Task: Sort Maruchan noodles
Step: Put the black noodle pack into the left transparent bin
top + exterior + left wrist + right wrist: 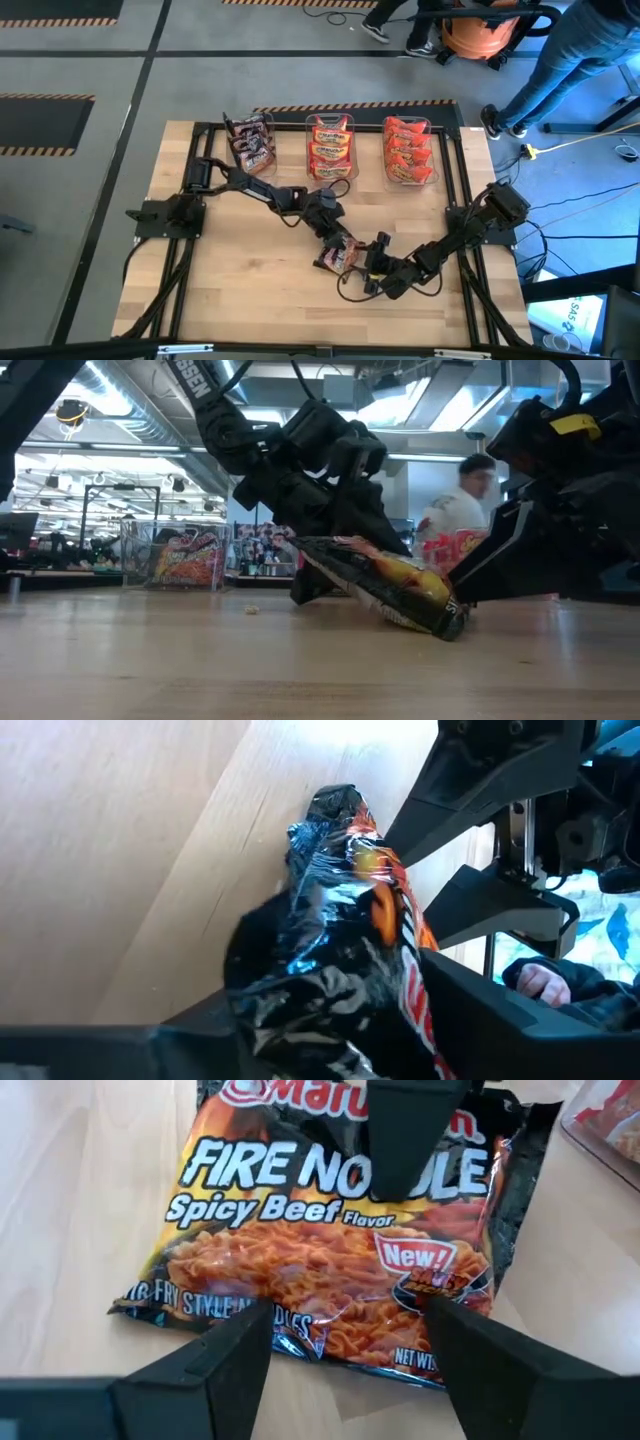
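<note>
High view gives the layout: a dark Fire Noodle packet (338, 256) lies near the middle of the wooden table (250, 300), with the left gripper (333, 240) on its far side and the right gripper (372, 268) just beside its near-right edge. Three clear bins stand along the far edge, the left bin (250, 142) with dark packets, the middle bin (331, 148) with orange-yellow ones, the right bin (407, 150) with red ones. Low view adds what that one hides: the packet (385, 585) is tilted, one end raised under the left gripper (335, 555) and the other end on the tabletop. Left wrist view shows the crumpled packet (340, 930) between that arm's dark fingers (480, 1010). Right wrist view reads the label, Fire Noodle Spicy Beef, on the packet (330, 1250), and the right gripper (350, 1350) stands spread just short of its edge, touching nothing that I can see. Bare wood lies open to the left and toward the near edge; a black frame (200, 200) borders the table.
</note>
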Controlling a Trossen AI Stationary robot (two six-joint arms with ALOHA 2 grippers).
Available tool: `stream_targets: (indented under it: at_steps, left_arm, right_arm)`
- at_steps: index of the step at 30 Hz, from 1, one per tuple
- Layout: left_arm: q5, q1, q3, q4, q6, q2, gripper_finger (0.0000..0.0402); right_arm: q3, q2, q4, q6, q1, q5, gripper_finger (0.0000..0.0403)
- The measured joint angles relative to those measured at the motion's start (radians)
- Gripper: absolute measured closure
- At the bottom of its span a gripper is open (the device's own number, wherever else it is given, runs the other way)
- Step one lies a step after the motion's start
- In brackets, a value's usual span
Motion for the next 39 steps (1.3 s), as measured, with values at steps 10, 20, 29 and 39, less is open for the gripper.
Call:
stream_targets:
  at_steps: [10,20,29,39]
  left_arm:
    - [0.002,0.001,-0.001,0.009,0.039,-0.001,0.0269]
    - [0.07,-0.001,-0.003,0.003,0.177,-0.026,0.0272]
    - [0.04,0.004,-0.002,-0.057,0.377,-0.116,0.0272]
    - [-0.192,0.024,-0.001,-0.452,0.624,-0.405,0.0272]
  right_arm:
    - [0.001,0.0,0.009,-0.021,0.003,0.005,0.015]
    - [0.019,-0.102,-0.104,-0.097,0.055,0.011,0.015]
    - [0.019,-0.265,-0.422,0.043,0.068,0.004,0.015]
    - [0.018,-0.271,-0.489,0.093,0.054,0.065,0.015]
